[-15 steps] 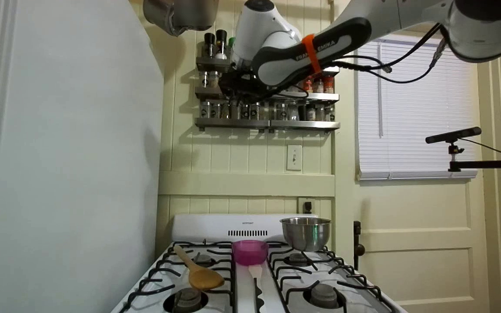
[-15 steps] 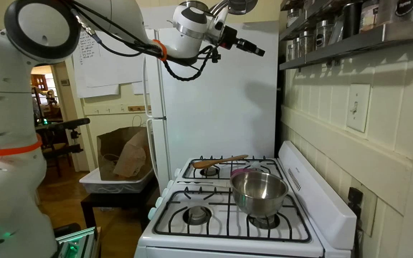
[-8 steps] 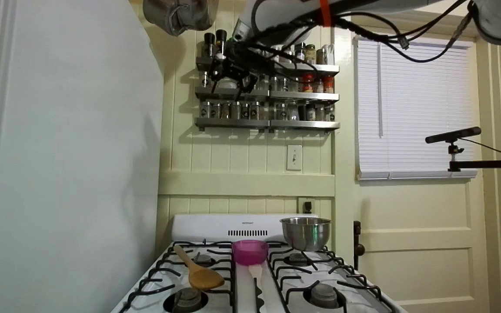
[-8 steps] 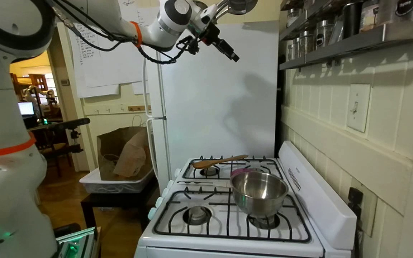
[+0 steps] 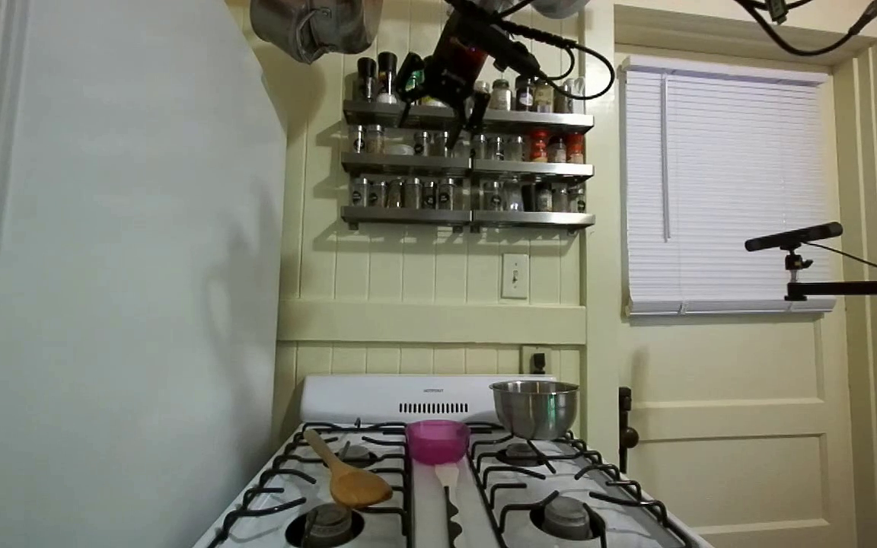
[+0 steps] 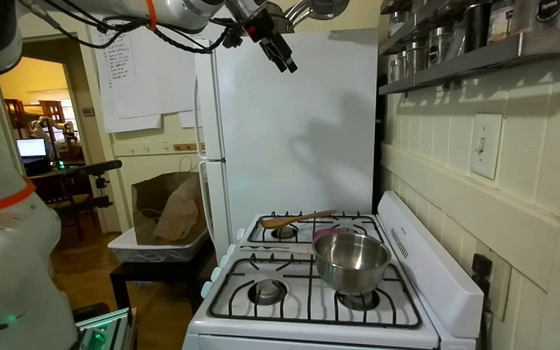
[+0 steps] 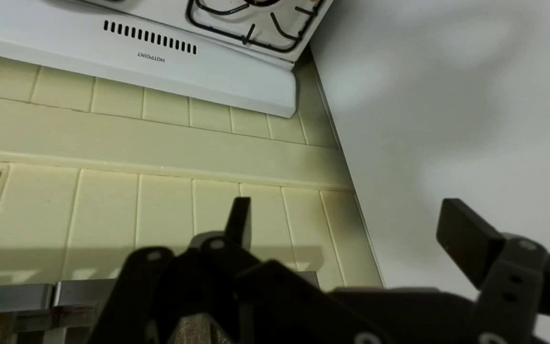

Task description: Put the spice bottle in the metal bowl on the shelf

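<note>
Well above the stove (image 6: 309, 336), the gripper (image 7: 346, 212) gapes wide, holding nothing, perhaps spread for a grasp. The metal bowl (image 6: 352, 273) sits at the stove's back, presumably to receive; which of the jars (image 5: 412, 193) on the shelf (image 5: 406, 216) above the stove is the spice bottle is unclear.

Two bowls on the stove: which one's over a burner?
The steel bowl, shiny and standing above a rear burner. The pink bowl sits on the white centre strip instead, no burner beneath it.
</note>
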